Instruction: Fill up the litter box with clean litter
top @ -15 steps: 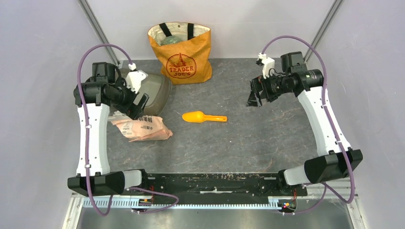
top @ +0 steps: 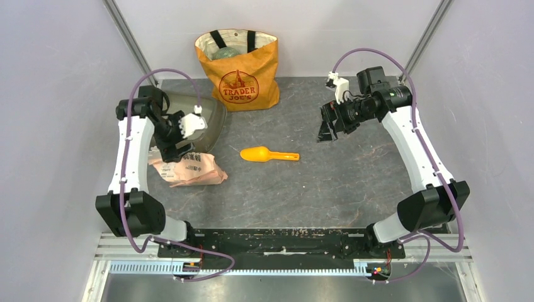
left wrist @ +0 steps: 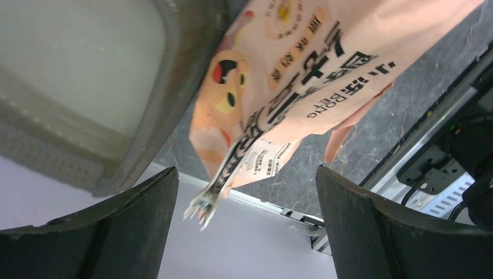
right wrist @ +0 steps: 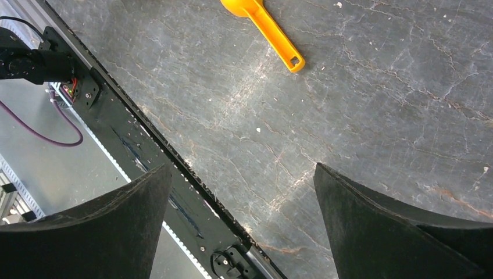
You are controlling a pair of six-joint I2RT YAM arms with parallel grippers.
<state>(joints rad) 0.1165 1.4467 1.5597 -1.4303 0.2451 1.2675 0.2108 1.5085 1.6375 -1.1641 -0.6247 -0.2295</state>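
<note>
The litter box [top: 213,117], a smoky grey tray, stands tilted at the back left, partly behind my left arm; its rim [left wrist: 172,75] fills the upper left of the left wrist view. No clean litter shows in any view. My left gripper [top: 170,151] hangs open just over the left end of the pinkish printed bag [top: 189,170]. The bag's crimped edge [left wrist: 204,203] shows between the fingers without touching them. My right gripper [top: 327,129] is open over bare table, right of the orange scoop [top: 267,154], nothing between its fingers [right wrist: 372,232].
An orange tote bag [top: 238,69] stands at the back centre. The scoop's handle [right wrist: 273,38] points toward the right arm. The black base rail [top: 283,242] runs along the near edge. Grey walls close in left and right.
My left arm has folded in and its gripper has dropped toward the bag's left end. The right gripper has shifted slightly left. Bag, scoop and box have not moved.
</note>
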